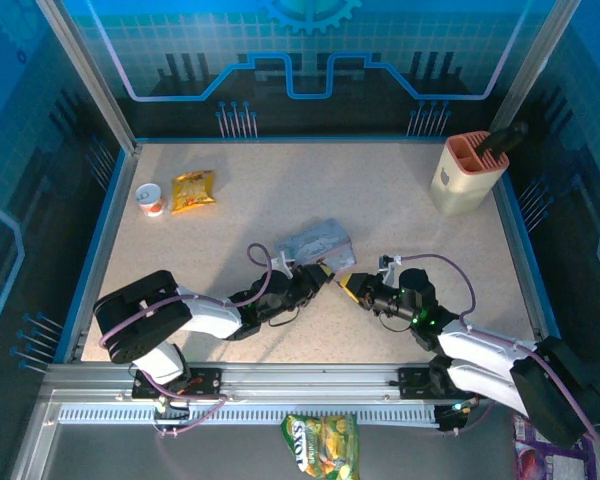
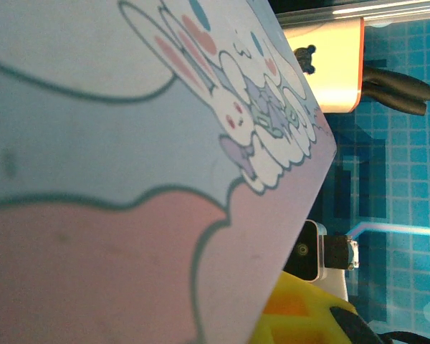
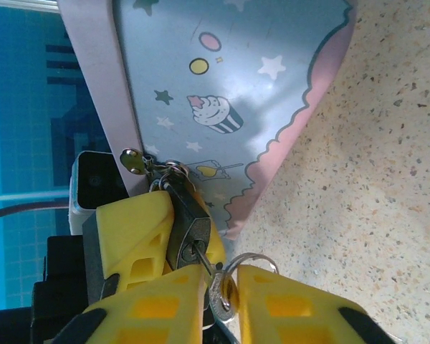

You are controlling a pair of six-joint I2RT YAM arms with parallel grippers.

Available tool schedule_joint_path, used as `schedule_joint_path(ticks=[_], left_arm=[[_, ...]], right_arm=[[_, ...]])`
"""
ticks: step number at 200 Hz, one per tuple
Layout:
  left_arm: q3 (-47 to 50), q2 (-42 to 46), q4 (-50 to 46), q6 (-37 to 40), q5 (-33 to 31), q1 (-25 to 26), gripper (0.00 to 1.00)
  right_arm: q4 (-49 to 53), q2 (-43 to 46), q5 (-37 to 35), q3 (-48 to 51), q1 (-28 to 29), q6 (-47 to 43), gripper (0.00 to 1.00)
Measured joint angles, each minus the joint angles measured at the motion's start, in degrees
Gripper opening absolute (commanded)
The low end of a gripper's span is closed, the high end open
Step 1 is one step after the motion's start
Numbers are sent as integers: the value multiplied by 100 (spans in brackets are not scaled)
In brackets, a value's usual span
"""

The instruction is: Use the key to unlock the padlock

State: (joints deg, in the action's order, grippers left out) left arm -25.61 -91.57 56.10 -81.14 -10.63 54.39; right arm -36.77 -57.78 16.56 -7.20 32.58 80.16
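The small dark padlock (image 3: 188, 233) hangs by its thin shackle from the hasp of a grey-blue tin (image 1: 315, 242) printed with cartoons. The tin is tipped up near the table's middle. My left gripper (image 1: 325, 272) is shut on the padlock, its yellow fingers (image 3: 132, 229) on either side of the body. My right gripper (image 3: 222, 301) is closing on the silvery head of the key (image 3: 221, 295). The key's thin blade sits in the keyhole, and a wire ring (image 3: 252, 259) hangs from the head. In the left wrist view the tin's bunny-printed face (image 2: 129, 179) is very close.
A beige holder (image 1: 468, 172) with a dark handle in it stands at the back right. A white cup (image 1: 150, 198) and a yellow snack bag (image 1: 192, 190) lie at the back left. A green snack bag (image 1: 322, 445) lies beyond the near rail.
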Motion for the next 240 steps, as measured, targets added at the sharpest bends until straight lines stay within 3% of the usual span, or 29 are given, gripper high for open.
schedule_joint_path(ticks=[153, 201, 240], left_arm=[[-212, -33, -315, -144, -87, 188, 0], [-243, 144, -745, -129, -197, 267, 0], [-256, 474, -1390, -129, -286, 452, 0]], right_arm=[[-260, -313, -26, -4, -2, -4, 9], [-201, -306, 68, -7, -63, -31, 18], [793, 393, 107, -144, -433, -632, 28]])
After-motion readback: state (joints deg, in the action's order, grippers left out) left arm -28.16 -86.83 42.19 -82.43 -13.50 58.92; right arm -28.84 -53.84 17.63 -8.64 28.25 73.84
